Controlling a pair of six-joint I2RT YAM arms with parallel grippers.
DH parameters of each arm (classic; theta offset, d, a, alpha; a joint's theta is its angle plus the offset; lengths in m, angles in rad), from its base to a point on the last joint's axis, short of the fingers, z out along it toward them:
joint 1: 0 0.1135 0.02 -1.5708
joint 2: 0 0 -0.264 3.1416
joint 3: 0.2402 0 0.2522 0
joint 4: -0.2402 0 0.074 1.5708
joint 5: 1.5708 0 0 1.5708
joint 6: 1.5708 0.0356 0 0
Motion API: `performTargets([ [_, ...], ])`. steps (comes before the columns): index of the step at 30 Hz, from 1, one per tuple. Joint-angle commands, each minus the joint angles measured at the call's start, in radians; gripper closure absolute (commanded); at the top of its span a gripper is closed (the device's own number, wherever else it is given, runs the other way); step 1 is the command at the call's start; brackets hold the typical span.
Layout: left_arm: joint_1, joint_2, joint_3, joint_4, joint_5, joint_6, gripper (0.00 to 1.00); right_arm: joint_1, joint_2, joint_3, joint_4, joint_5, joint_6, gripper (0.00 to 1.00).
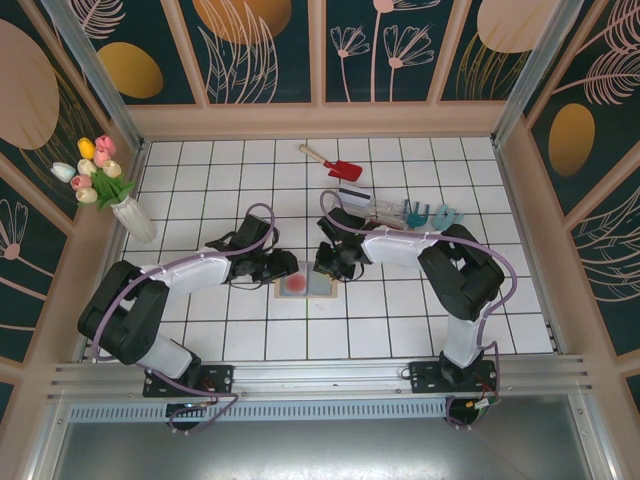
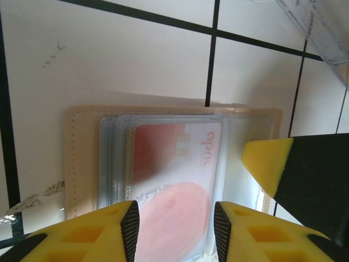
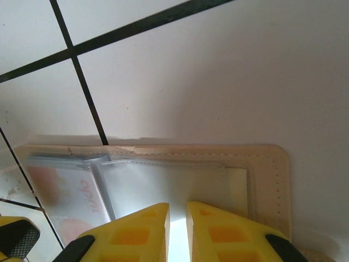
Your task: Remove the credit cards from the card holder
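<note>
The card holder lies open on the white tiles between both grippers, tan rim outside, clear sleeves inside. A red credit card sits inside a clear sleeve on its left half, and is also in the right wrist view. My left gripper is open, its fingers straddling the red card's near end just above it. My right gripper is shut to a thin gap and rests on the clear sleeve of the holder's right half. One of its yellow fingers shows in the left wrist view. No dark cards are visible.
A clear plastic tray with teal toys stands just behind the right arm. A red toy shovel lies further back. A vase of tulips stands at the left wall. Walls close in the tiled floor.
</note>
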Motion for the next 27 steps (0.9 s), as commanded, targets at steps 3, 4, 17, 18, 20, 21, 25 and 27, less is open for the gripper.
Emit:
performTargets([
  [3,-0.001,0.033,0.014,-0.018,-0.006,0.005,0.54,0.009,0.036,0.002,-0.032,-0.012,-0.01,0.82],
  [4,0.0,0.037,0.016,-0.022,-0.011,0.006,0.53,0.009,0.035,0.001,-0.031,-0.013,-0.01,0.82],
  [17,0.0,0.005,0.017,-0.001,0.042,0.012,0.63,0.009,0.031,-0.003,-0.02,-0.023,-0.006,0.83],
  [18,-0.001,0.001,0.017,-0.001,0.042,0.012,0.63,0.008,0.033,-0.002,-0.021,-0.023,-0.007,0.83],
  [20,-0.001,-0.004,0.015,0.0,0.05,0.016,0.63,0.009,0.032,-0.003,-0.019,-0.023,-0.006,0.83],
  [21,0.0,-0.004,0.013,0.008,0.059,0.014,0.63,0.009,0.032,-0.003,-0.019,-0.023,-0.006,0.83],
  [25,0.001,-0.008,0.0,0.056,0.113,0.004,0.63,0.009,0.027,-0.004,-0.019,-0.024,-0.006,0.83],
  [27,0.0,-0.013,-0.003,0.072,0.133,0.0,0.63,0.007,0.017,-0.009,-0.012,-0.025,-0.004,0.83],
])
